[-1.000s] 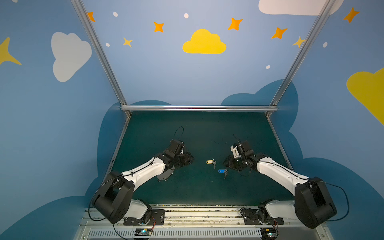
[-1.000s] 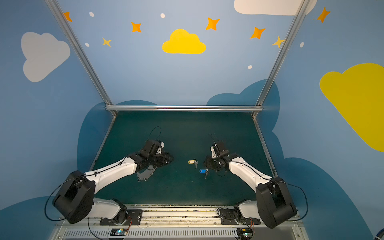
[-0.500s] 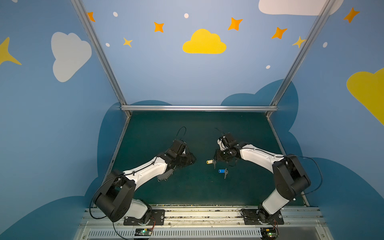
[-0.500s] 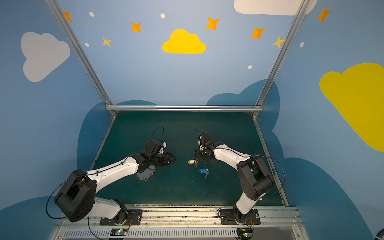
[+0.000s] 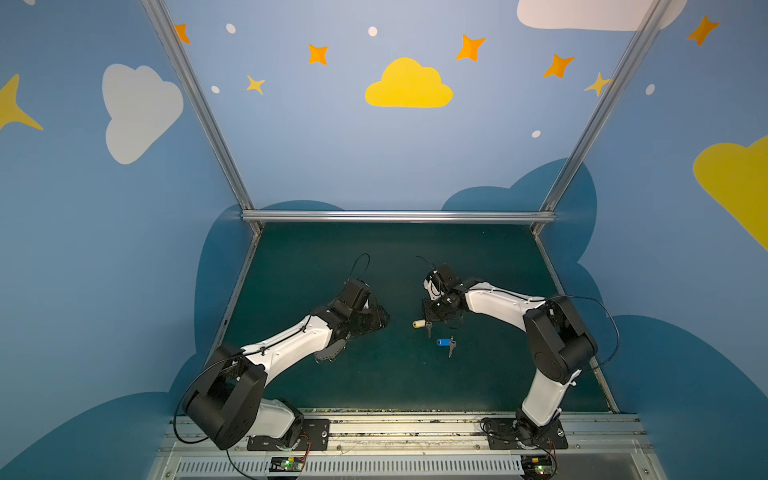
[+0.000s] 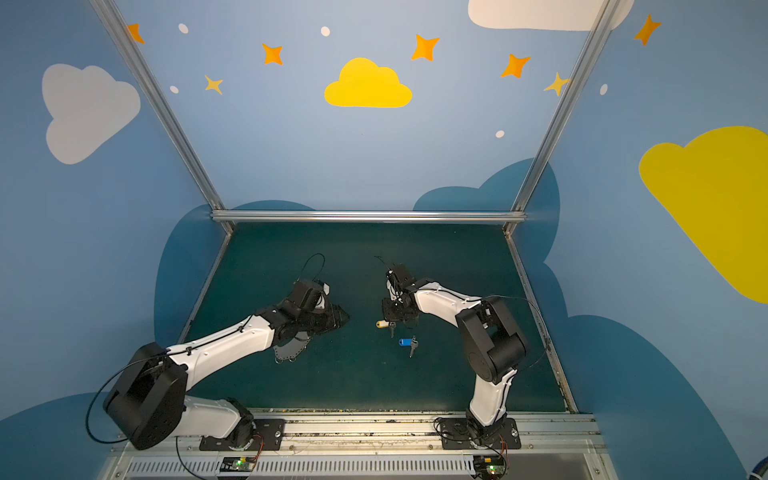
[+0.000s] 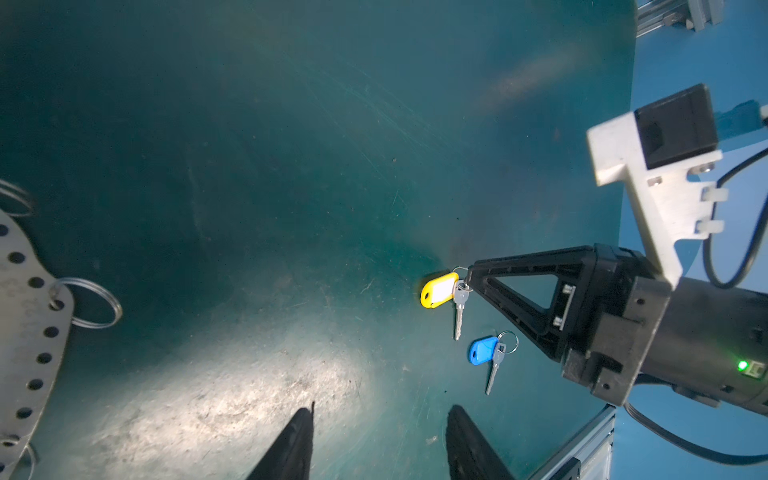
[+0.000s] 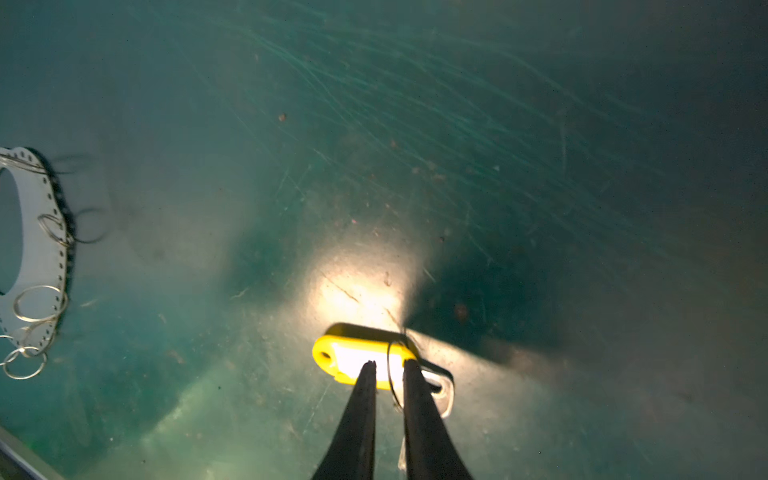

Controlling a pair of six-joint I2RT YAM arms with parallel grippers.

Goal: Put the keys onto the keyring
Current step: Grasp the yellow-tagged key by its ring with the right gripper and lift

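Top views: keyring [image 5: 329, 354] nearest, flat on mat [image 5: 374, 386], part-hidden under left arm [image 5: 291, 345], 8 o'clock of left gripper [image 5: 384, 320], whose jaws are apart and empty. Blue-tag key [image 5: 444, 342] loose at 4 o'clock of yellow-tag key [image 5: 419, 323]. Right gripper [image 8: 389, 365] down on the yellow one, jaws narrowed to a slit straddling its split ring [image 8: 389, 374]; pinched or not, can't tell. Right wrist view: key mostly behind the fingers, glare-washed.

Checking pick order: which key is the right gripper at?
The yellow-tagged key: the right gripper straddles its ring. The blue-tagged key lies apart, untouched.
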